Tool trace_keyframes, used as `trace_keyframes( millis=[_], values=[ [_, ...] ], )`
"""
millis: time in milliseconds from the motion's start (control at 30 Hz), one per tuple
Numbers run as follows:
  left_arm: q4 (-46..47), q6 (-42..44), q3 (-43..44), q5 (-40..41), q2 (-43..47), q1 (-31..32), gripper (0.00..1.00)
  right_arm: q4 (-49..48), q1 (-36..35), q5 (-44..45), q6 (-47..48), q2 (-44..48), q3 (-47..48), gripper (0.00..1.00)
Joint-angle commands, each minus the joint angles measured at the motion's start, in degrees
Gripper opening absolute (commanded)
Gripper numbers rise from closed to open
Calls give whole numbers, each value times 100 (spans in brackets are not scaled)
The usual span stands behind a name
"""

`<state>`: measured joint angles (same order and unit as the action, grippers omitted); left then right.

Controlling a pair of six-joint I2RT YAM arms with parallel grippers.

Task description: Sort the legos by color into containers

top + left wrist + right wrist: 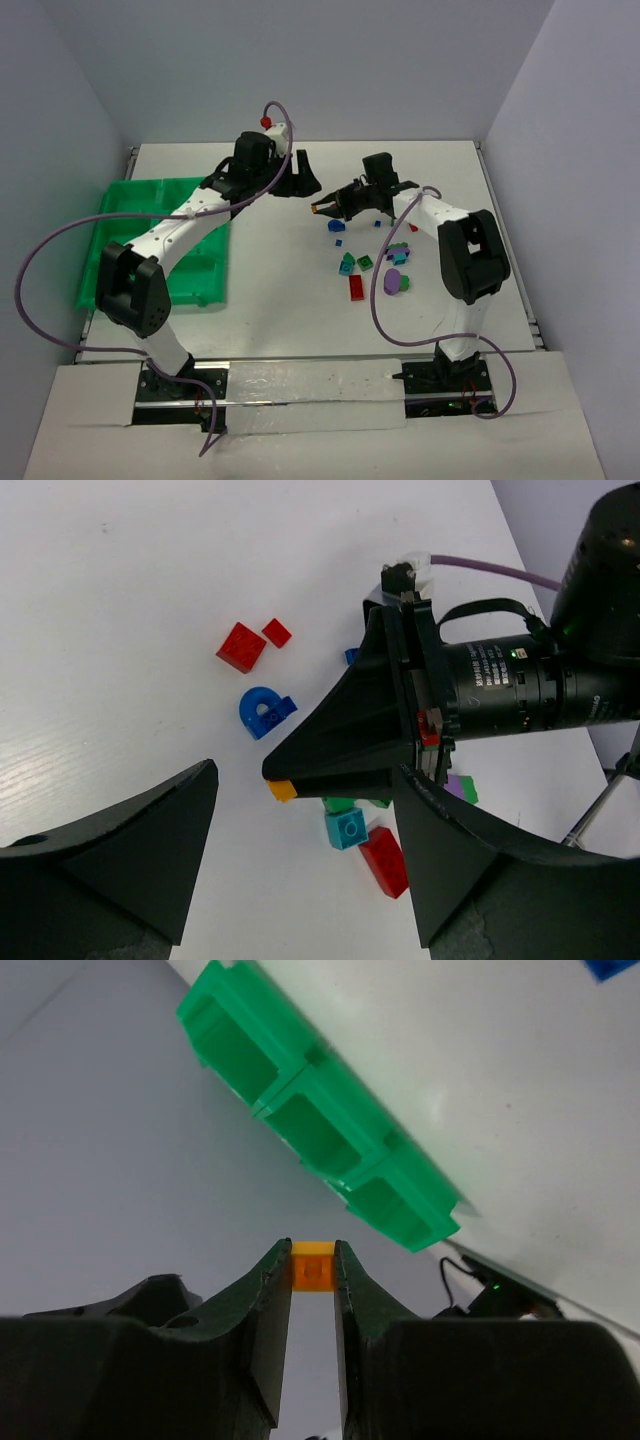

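Observation:
My right gripper (312, 1260) is shut on a small orange lego (312, 1266), held at its fingertips above the table. In the top view it (322, 208) points left toward my left gripper (306, 184). The left gripper (305, 770) stands open, its jaws still short of the right gripper's tips and the orange lego (282, 790). It touches nothing. Loose legos lie on the table: a red brick (241, 646), a blue arch (265, 710), a teal brick (346, 828) and a longer red brick (385, 860). The green tray of containers (120, 205) sits at the far left.
More legos lie scattered right of centre, among them a purple piece (393, 282), a green one (365, 263) and a blue one (336, 226). The left arm's white link crosses over the tray. Grey walls close in the table on three sides.

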<state>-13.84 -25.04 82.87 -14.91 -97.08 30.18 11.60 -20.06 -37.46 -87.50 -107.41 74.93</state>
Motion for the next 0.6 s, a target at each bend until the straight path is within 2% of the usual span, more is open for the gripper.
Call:
trace_keyframes(
  millis=[0, 267, 567],
  values=[
    [92, -90, 83, 448, 30, 132, 78, -886, -49, -443, -849, 328, -125, 0],
    [71, -167, -201, 493, 93, 164, 73, -1680, -112, -648, -1638, 344, -645, 0],
    [169, -244, -552, 354, 228, 190, 67, -2202, -156, -750, -2087, 277, -855, 0]
  ],
)
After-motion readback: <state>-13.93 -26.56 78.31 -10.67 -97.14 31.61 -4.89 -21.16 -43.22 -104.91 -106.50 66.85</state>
